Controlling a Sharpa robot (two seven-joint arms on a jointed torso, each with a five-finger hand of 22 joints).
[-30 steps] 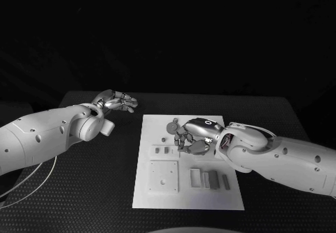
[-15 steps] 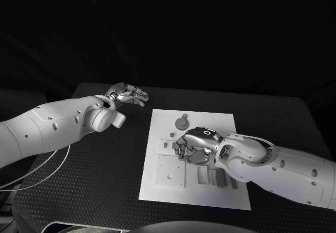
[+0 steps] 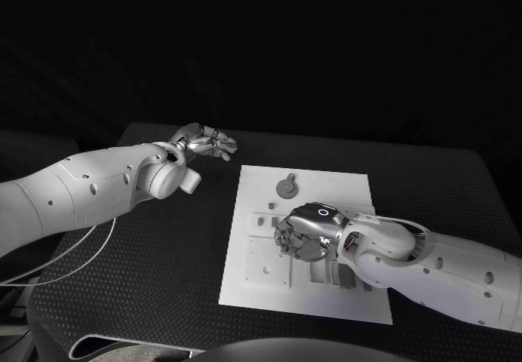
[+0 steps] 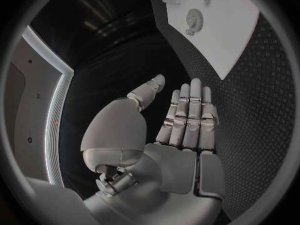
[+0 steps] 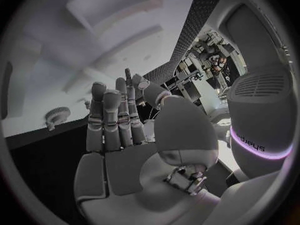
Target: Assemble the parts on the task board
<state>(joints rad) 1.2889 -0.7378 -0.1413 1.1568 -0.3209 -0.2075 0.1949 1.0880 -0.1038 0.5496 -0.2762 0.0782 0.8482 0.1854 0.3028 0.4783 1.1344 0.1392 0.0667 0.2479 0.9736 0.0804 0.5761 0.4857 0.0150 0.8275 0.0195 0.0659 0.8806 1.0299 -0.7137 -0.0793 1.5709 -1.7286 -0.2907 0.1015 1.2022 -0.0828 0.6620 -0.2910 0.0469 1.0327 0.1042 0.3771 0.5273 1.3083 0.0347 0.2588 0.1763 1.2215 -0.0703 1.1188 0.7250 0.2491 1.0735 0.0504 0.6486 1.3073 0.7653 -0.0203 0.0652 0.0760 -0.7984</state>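
Note:
The white task board [image 3: 335, 194] lies in the middle of the black table. A round gear-like part [image 3: 287, 188] sits near its far edge. My right hand [image 3: 305, 234] hovers over the board's middle, covering the small parts there; its fingers [image 5: 115, 122] are curled, most likely around something, above the board [image 5: 37, 75]. My left hand [image 3: 204, 141] hangs over the table beyond the board's far left corner, its fingers [image 4: 190, 115] straight and empty, with the board [image 4: 231, 30] and gear [image 4: 195, 17] beyond them.
A square plate [image 3: 265, 264] rests on the board's near left part. Several narrow rectangular parts [image 3: 346, 277] stand at the near right, close under my right forearm. A thin cable [image 3: 76, 260] hangs from the left arm over the table's left side.
The head camera has shifted. My right hand has moved from beside the gear toward the board's middle. My left hand's fingers have stayed as they were.

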